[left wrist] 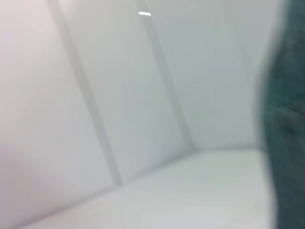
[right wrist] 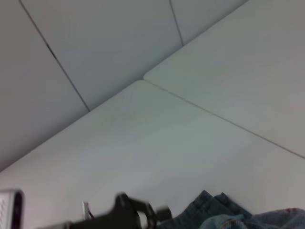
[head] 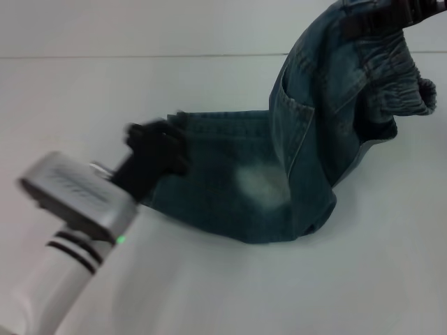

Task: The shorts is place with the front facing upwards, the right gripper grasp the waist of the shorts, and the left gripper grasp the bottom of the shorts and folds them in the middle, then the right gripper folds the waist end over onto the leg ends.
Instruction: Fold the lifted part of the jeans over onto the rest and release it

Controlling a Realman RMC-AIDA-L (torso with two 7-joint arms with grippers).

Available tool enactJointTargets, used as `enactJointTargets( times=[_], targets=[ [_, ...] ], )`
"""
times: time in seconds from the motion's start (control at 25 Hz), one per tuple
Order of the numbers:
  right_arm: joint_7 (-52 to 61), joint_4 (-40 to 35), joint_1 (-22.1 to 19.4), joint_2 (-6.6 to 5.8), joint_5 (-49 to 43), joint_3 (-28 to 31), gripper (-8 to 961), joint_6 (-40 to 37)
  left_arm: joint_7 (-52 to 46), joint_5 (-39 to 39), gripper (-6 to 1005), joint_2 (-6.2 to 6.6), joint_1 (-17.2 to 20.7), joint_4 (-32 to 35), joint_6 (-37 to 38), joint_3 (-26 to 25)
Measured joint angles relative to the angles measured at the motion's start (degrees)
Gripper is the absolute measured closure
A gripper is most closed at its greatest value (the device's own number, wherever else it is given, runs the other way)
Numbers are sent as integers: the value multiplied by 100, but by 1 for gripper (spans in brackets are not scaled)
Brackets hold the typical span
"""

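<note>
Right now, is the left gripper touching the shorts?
Not touching. The head view shows the left gripper overlapping the leg-hem edge of the shorts in the picture, but it is raised above the fabric.

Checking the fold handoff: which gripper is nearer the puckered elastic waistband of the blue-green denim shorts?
Right. The right gripper is at the lifted puckered elastic waistband; the left gripper is at the opposite, leg-hem end, raised above the table.
</note>
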Motion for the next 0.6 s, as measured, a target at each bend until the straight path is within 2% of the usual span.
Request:
enactJointTargets(
  times=[0.16,0.32,0.48,0.6],
  targets=[
    [-186,130,22,-6,-10,-185,846,41,-954,-16,998,8,322,342,781,-600],
    [-383,425,111,23,-31,-573,845,207,-2079,-17,994,25,554,750,1223,-1169],
    [-622,1100,353,34,-39,-1096,845,569,-2905,-16,993,50,811,1056,1401,-1860],
    [-815,1727,630,45,-40,-1429,845,887,-3485,-16,992,59,1001,1310,1510,-2140]
  ],
)
